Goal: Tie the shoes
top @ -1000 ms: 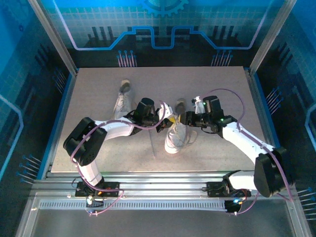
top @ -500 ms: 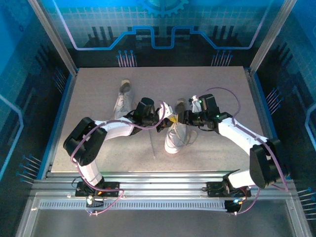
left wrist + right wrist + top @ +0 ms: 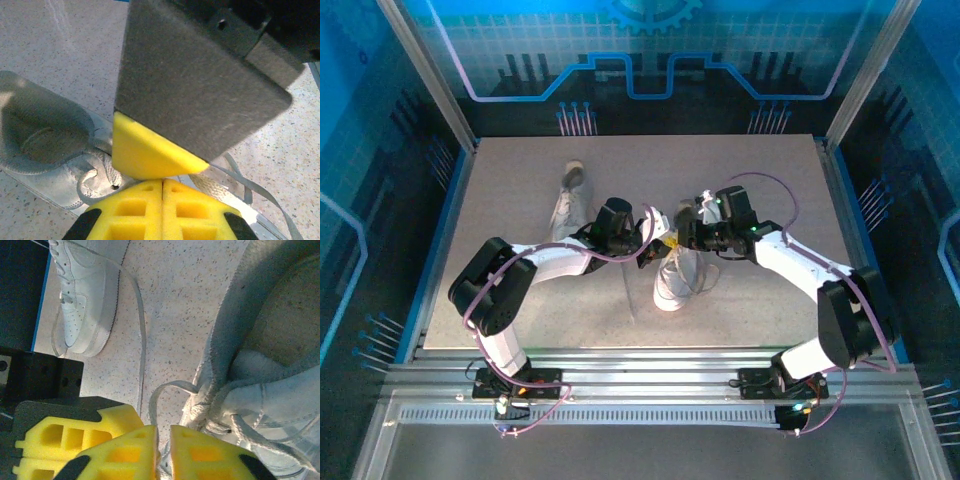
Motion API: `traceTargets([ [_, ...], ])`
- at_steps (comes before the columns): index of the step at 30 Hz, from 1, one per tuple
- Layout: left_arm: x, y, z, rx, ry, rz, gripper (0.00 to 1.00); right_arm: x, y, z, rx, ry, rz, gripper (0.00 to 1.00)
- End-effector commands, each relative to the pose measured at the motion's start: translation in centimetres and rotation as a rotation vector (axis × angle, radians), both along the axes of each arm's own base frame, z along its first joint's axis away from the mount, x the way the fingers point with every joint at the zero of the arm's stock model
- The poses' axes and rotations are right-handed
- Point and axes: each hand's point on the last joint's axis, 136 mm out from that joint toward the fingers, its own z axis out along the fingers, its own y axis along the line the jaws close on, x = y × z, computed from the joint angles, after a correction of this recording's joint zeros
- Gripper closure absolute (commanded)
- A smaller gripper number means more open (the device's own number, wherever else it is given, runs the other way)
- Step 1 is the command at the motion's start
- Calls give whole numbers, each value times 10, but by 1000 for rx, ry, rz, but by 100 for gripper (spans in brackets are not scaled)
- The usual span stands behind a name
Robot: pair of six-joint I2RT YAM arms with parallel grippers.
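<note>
White shoes [image 3: 672, 282]; speckled table [image 3: 510, 190] (beige)

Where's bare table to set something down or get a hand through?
Free: table far-right corner, beyond the right arm; strip left of the far shoe; near-right patch between near shoe and right arm. Crowded: centre, where left tool and right tool meet over the near shoe's laces.

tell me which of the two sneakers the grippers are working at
The nearer sneaker, with the left gripper and right gripper meeting over it. The other sneaker lies apart, farther back on the left.
</note>
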Motion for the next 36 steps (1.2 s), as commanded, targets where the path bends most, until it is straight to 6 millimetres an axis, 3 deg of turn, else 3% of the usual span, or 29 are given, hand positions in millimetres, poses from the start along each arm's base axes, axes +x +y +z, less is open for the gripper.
traceTargets([
  [1,-4,0,-5,-5,-1,-29,100,2,4,11,-8,-26,15,97],
  [7,-4,5,-4,-3,-14,-12,100,0,-5,30,-86,-97,11,100],
  [12,-1,19,-1,-12,-17,36,73,-3,-13,53,-166,-160,22,100],
  [17,-1,47,-2,-8,1,112,65,-8,-19,78,-234,-229,28,100],
  [20,-5,56,11,-21,-11,134,62,-12,-17,96,-245,-272,48,100],
  [23,-12,50,34,-59,-22,115,60,-15,-10,116,-229,-324,82,100],
  [28,-22,19,63,-109,-57,47,57,-19,4,131,-205,-355,124,100],
  [32,-23,-5,68,-146,-45,10,57,-21,9,130,-203,-351,139,100],
  [36,-14,-14,63,-168,-18,25,57,-26,14,128,-185,-339,162,100],
])
